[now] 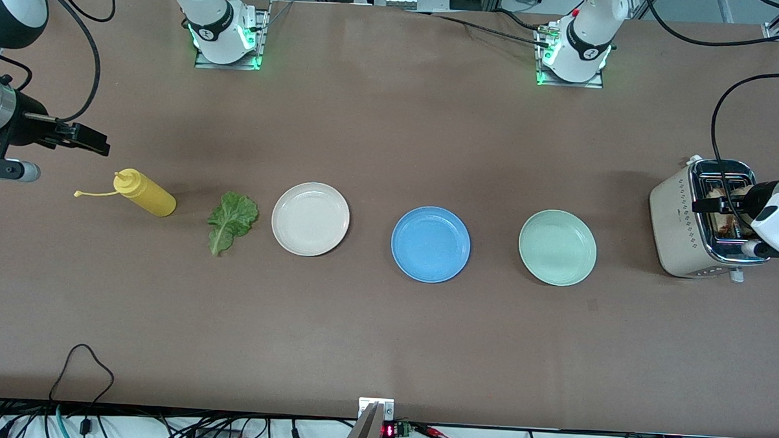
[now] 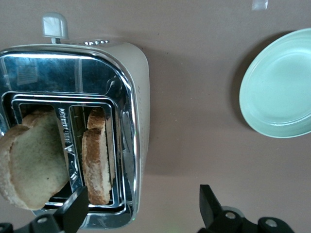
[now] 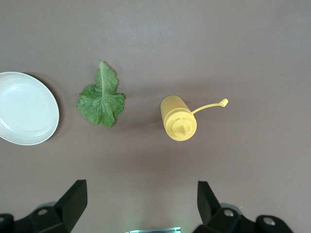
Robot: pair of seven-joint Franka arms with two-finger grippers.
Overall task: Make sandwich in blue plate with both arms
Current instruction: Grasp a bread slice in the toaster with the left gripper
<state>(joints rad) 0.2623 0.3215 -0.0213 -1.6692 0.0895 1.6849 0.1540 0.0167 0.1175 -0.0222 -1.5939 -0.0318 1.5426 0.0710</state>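
A wide brown table (image 1: pixel 372 335) is being used as the work surface, and three round plates are lying on it in a row: a cream-white plate (image 1: pixel 310 218), the plain blue plate with a raised rim (image 1: pixel 431 244) in the middle, and a pale mint-green plate (image 1: pixel 557 247). The blue plate is empty, so the task is being judged as only at its start.

The left gripper (image 2: pixel 143 206) is being held over a cream and chrome toaster (image 1: pixel 704 220) at the left arm's end of the table, with its black fingers spread wide and nothing between them. Taking a slice out is probably the step in hand; the next move calls for lowering the fingers around one slice.

The right gripper (image 3: pixel 141 201) is being held, also wide open and empty, above the yellow squeeze bottle (image 1: pixel 145 193) and the ruffled green lettuce leaf (image 1: pixel 231 220).

Only in the left wrist view are the two tan bread slices (image 2: pixel 97 165) being shown clearly, standing in the toaster's slots; in the front view they are hardly seen. The blue plate is being shown by the front view alone.
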